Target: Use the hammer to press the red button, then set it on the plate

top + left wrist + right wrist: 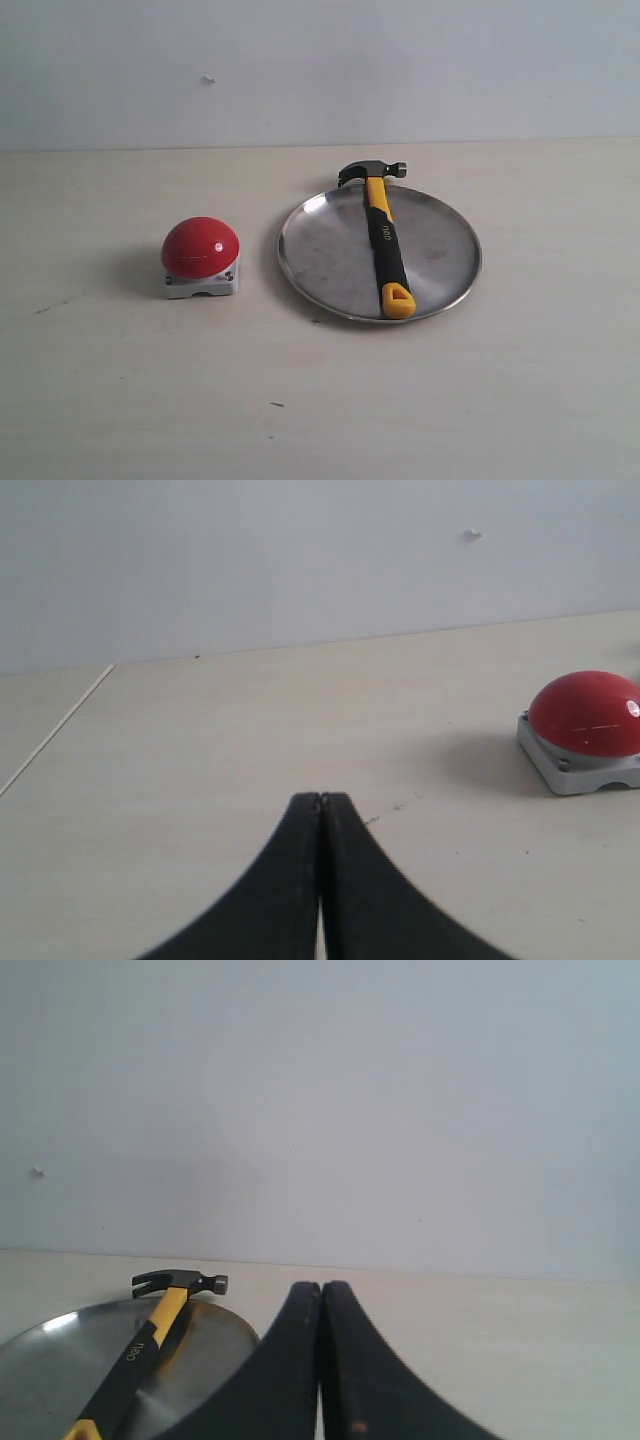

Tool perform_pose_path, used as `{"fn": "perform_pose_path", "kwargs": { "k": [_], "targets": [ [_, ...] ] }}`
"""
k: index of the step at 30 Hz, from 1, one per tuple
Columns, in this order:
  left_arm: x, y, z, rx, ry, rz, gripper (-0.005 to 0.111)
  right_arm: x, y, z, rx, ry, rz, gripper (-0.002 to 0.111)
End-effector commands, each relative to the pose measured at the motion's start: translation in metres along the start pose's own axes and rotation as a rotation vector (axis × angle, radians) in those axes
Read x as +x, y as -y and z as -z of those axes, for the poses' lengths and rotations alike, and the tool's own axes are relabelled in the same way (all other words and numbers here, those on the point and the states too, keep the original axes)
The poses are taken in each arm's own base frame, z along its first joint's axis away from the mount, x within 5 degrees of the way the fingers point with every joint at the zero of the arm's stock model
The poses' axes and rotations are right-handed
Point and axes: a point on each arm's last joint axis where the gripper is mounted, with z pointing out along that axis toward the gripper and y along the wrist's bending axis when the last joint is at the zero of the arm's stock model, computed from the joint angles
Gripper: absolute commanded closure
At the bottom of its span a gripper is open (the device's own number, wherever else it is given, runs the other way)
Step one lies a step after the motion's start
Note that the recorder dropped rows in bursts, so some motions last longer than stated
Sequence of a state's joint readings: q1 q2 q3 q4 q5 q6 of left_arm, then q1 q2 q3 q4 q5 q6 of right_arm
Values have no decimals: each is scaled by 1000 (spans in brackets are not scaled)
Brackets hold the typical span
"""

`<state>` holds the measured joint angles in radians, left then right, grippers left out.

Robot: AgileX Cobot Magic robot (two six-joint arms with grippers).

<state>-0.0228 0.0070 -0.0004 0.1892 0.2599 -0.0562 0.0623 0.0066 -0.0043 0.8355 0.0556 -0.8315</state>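
The left hand (320, 805) has its two dark fingers pressed flat together, tip to tip, pinching nothing. It hangs well above the pale bench (100, 400). The right hand (320, 1290) is pressed together in the same way and is likewise empty.

From the right wrist view, the plate (320, 250) lies near the right hand, and no part of the hand touches it. The plate is round, shallow, silver metal with a brushed shine, and it holds one thing: the hammer (385, 245). The hammer's yellow-and-black handle runs across the plate from far rim to near rim. Its dark claw head lies at the far rim and pokes just past it, while the yellow looped end rests just inside the near rim. The hammer is well apart from both hands.

The red button (200, 245), a glossy dome on a square grey-white base, sits on the bench to the left of the plate in the exterior view, near it but not touching. From the left wrist view it stands apart from the left hand.
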Motion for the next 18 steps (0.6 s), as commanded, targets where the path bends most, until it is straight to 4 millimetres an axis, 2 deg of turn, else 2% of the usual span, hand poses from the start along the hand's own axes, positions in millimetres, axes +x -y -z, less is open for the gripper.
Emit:
{"fn": "perform_pose_path", "kwargs": {
  "k": [1,4,18],
  "targets": [
    [0,0,0,0,9,9,107,9,3,1,36,-84,-39,108],
    [0,0,0,0,9,9,107,16,3,2,43,-160,-45,108],
    [0,0,0,0,9,9,107,16,3,2,43,-166,-48,108]
  ]
}}
